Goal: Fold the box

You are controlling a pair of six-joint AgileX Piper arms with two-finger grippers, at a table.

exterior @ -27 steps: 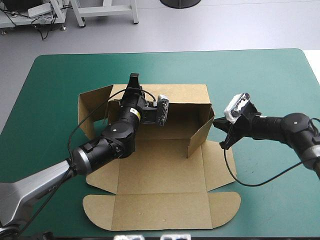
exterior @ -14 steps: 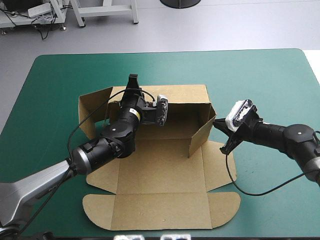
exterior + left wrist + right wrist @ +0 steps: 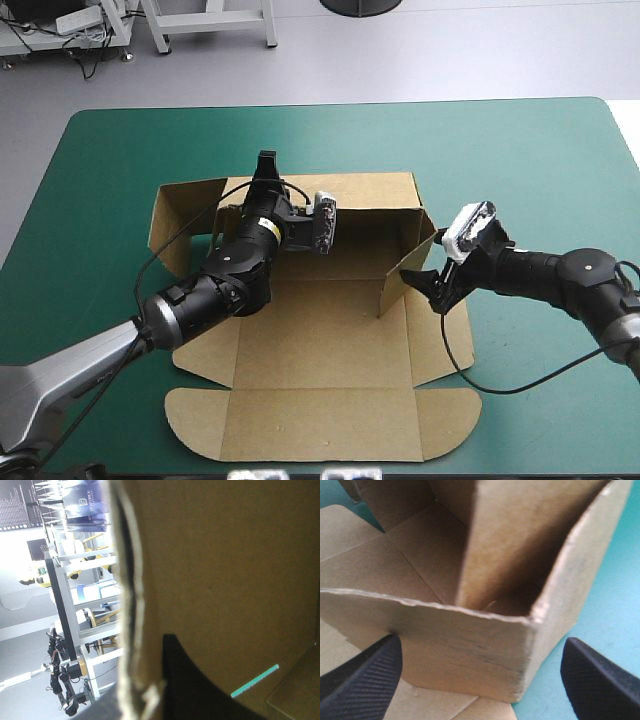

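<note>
- Sitting near the middle of the table point(image 3: 540, 150) with its teal-green cover, the box point(image 3: 320, 340) is only partly formed.
- Done so far, as I judge it: the back wall point(image 3: 370, 190) stands upright along the far side. The right end flap point(image 3: 400, 270) stands up too, swung in from that wall's corner towards the base.
- The left gripper point(image 3: 266, 160) is at the top edge of the back wall. In its wrist view the board's edge runs right beside a black finger, so it appears clamped on the wall, steadying it.
- The right gripper point(image 3: 422, 283) has its fingers wide apart, with the corner of the right end flap between them and nothing gripped.
- Left to do: the left end flap point(image 3: 185, 220) leans outward, not yet swung in. The side panel point(image 3: 440, 335) lies flat, as does the near panel point(image 3: 320, 420) with its rounded ears.
- Overall this looks like an early stage, with most walls still unraised and untucked.
</note>
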